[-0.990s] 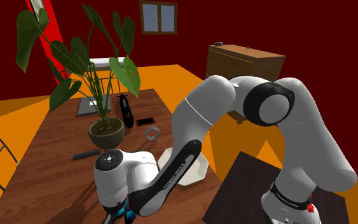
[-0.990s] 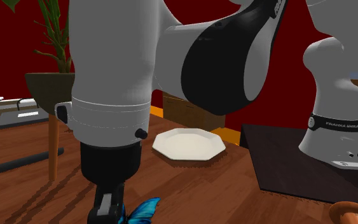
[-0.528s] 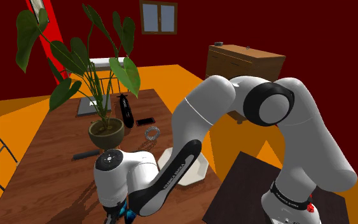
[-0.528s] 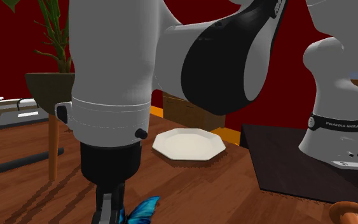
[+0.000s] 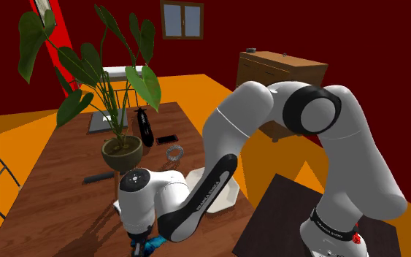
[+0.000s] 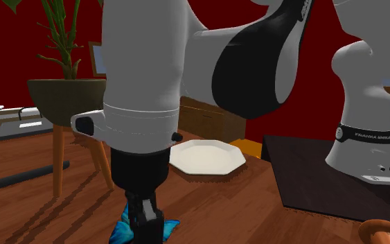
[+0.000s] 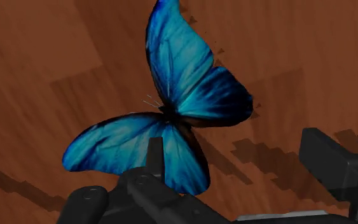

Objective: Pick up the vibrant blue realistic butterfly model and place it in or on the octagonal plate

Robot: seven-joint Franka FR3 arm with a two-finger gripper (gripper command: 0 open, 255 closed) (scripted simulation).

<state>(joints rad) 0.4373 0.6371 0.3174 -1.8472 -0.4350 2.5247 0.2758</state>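
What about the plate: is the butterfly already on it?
No, the white plate is bare, and the butterfly is apart from it, low over the wood table.

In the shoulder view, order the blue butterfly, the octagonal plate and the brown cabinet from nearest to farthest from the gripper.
1. Blue butterfly, right beside the gripper.
2. Octagonal plate, on the table, toward the view's right.
3. Brown cabinet, by the far wall.
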